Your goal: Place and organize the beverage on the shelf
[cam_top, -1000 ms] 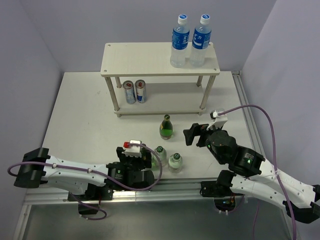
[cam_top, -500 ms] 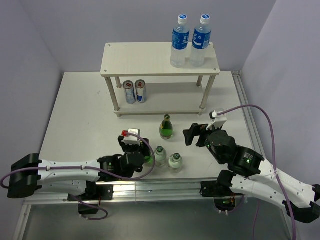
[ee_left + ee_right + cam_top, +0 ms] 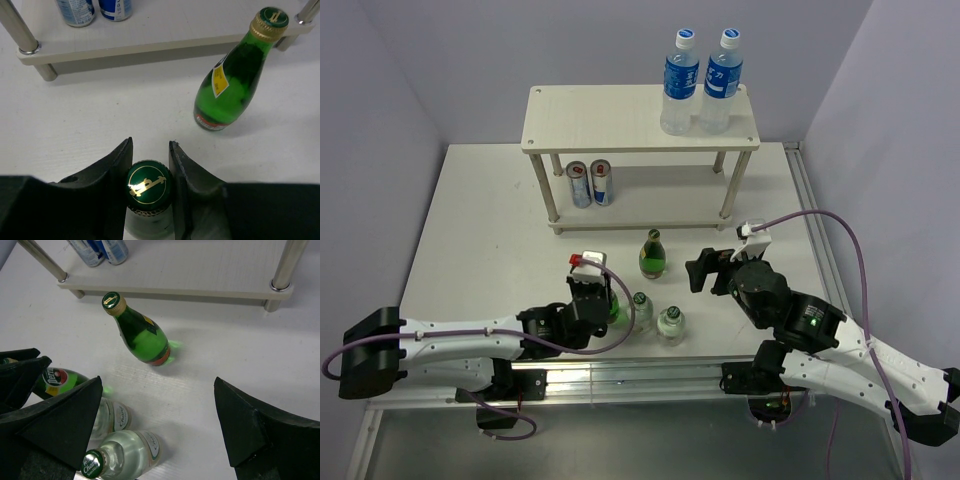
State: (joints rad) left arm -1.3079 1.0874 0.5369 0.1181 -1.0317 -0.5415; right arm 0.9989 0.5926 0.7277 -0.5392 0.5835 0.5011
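Observation:
The shelf stands at the back with two blue-labelled water bottles on its top board. Two cans sit on its lower board. My left gripper is shut on the neck of a green glass bottle, which stands upright on the table. A second green bottle stands free in front of the shelf. My right gripper hangs open to the right of it, holding nothing.
Two clear glass bottles stand close together just right of the held bottle, the nearer one touching or almost touching it; both clear bottles lie under the right gripper's view. Shelf legs rise at the lower board's corners.
My left gripper slid forward around the green bottle's neck and closed on it. The right arm stayed still.

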